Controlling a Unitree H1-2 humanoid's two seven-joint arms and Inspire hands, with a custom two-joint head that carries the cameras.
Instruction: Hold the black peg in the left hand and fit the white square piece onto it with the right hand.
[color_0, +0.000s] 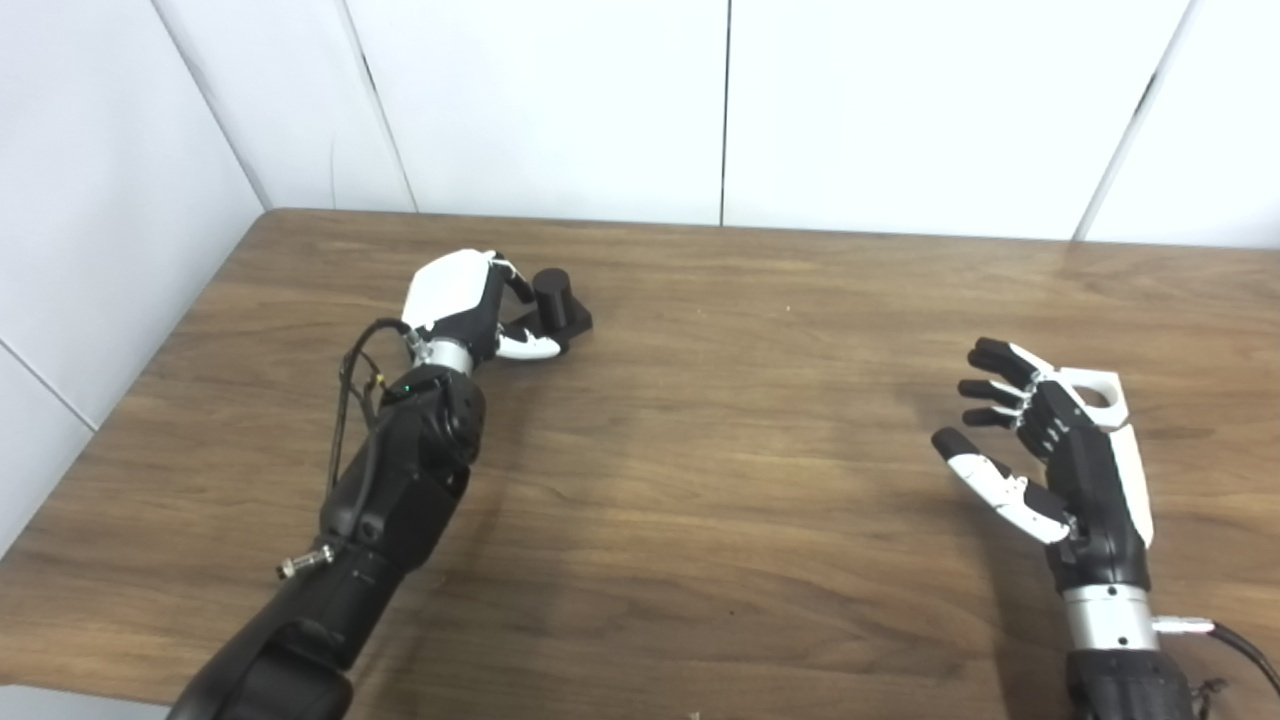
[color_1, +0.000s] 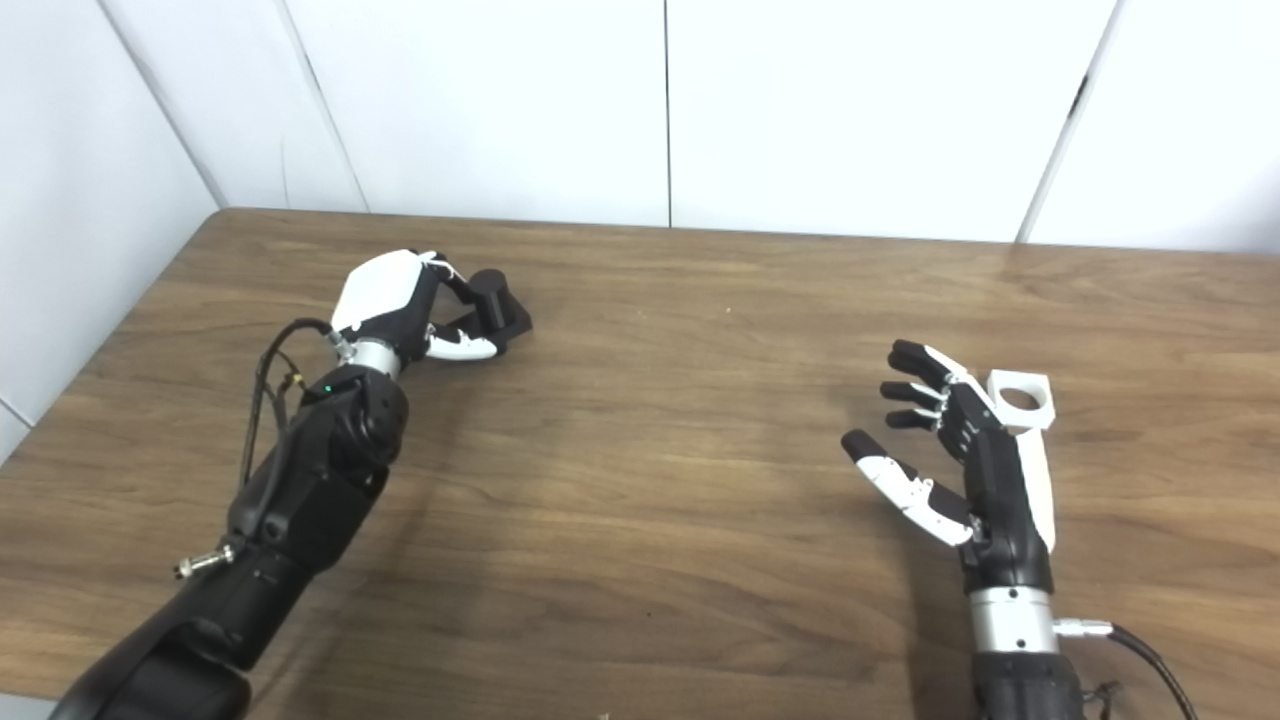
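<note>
The black peg (color_0: 556, 298), a short cylinder on a square base, rests on the wooden table (color_0: 720, 420) at the back left. My left hand (color_0: 468, 306) is curled around it, with fingers against the cylinder and the black-tipped thumb against the base. The white square piece (color_1: 1022, 401), with a round hole through its middle, lies on the table at the right. My right hand (color_1: 958, 468) hovers just in front and to the left of it, palm facing left and fingers spread, holding nothing. Part of the piece is hidden behind that hand.
White wall panels (color_0: 720, 100) close off the table's back edge and left side. The table's near edge runs along the bottom left of the left eye view. Cables loop off my left forearm (color_0: 350, 400).
</note>
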